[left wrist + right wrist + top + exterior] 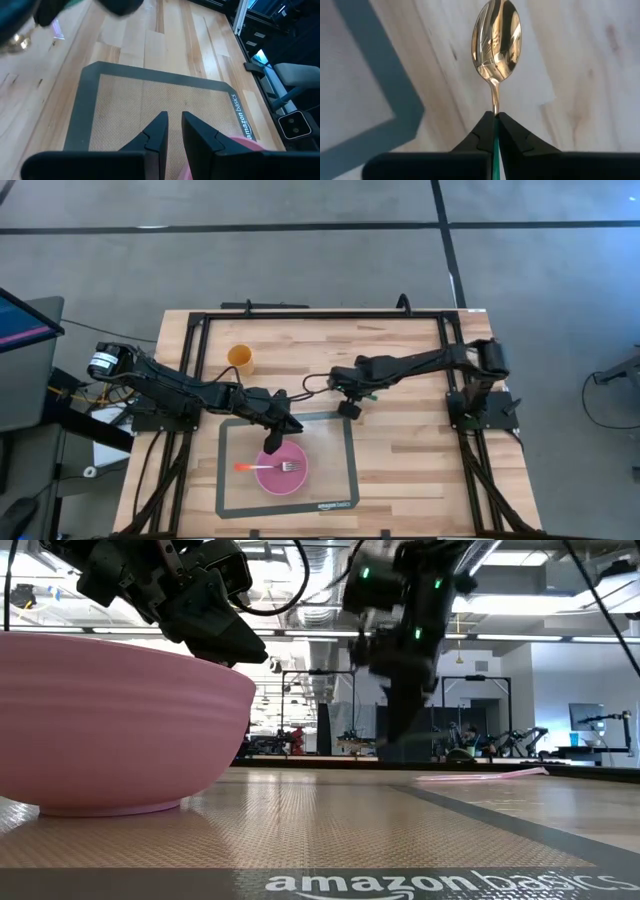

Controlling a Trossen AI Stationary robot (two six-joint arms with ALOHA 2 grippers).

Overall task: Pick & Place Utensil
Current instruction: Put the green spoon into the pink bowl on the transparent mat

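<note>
**Q:** Two hands appear over the counter; what does each one hold?

**A:** Right hand: fingers closed tight on the green-sleeved handle of a gold spoon, whose bowl projects straight out beyond the fingertips, above bare wood just off the corner of the dark-bordered mat. Left hand: holds nothing, its fingers parted by only a narrow gap, tips pointing down toward the mat.

**Q:** Where do the other utensil and the bowl lie relative to the left hand?

**A:** Pink bowl: on the mat directly beneath and just ahead of the left hand; in the left wrist view its rim shows beside the right-side finger. Fork: orange handle, metal tines, laid across the bowl's rim below that hand.

**Q:** And the right hand in the high view?

**A:** Right hand: near the mat's far corner, well apart from the bowl. Orange cup: stands on the wood beyond the left arm, clear of both hands.
</note>
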